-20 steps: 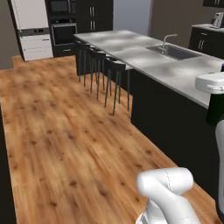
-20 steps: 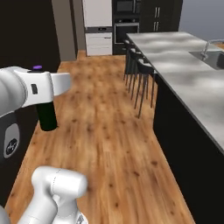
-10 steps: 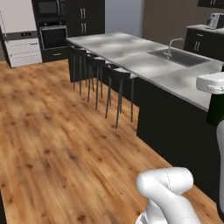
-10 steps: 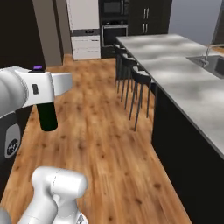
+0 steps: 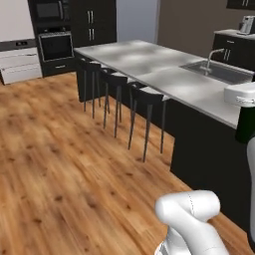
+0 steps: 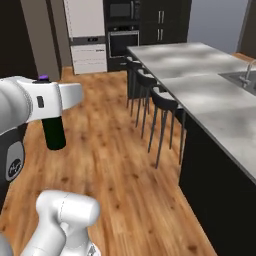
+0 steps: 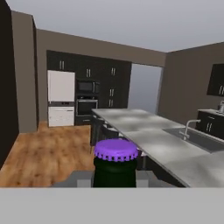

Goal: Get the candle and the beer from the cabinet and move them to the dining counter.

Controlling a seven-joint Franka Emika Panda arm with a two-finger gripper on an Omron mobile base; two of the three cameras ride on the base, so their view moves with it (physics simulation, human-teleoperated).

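My gripper [image 6: 50, 114] is shut on the beer [image 6: 53, 133], a dark bottle with a purple cap [image 7: 116, 150], held upright above the wooden floor. In the left base view the beer [image 5: 245, 124] hangs under the white hand at the right edge, close to the near end of the dining counter [image 5: 149, 69]. The dining counter [image 6: 200, 75] is a long marble-topped island with a dark base and an inset sink [image 5: 219, 72]. Seen from the hand, it [image 7: 144, 135] stretches ahead and to the right. The candle and the cabinet are out of view.
Dark stools [image 5: 119, 84] line the island's floor side. Built-in ovens [image 5: 55, 45] and white drawers [image 5: 20, 62] stand on the far wall, with a white fridge [image 7: 61, 98] beside them. Wooden floor [image 5: 60, 164] lies open to the left of the island.
The whole picture has shifted, so the base has moved: the island now sits nearer and more central. The beer stays in my gripper, unchanged relative to the hand.
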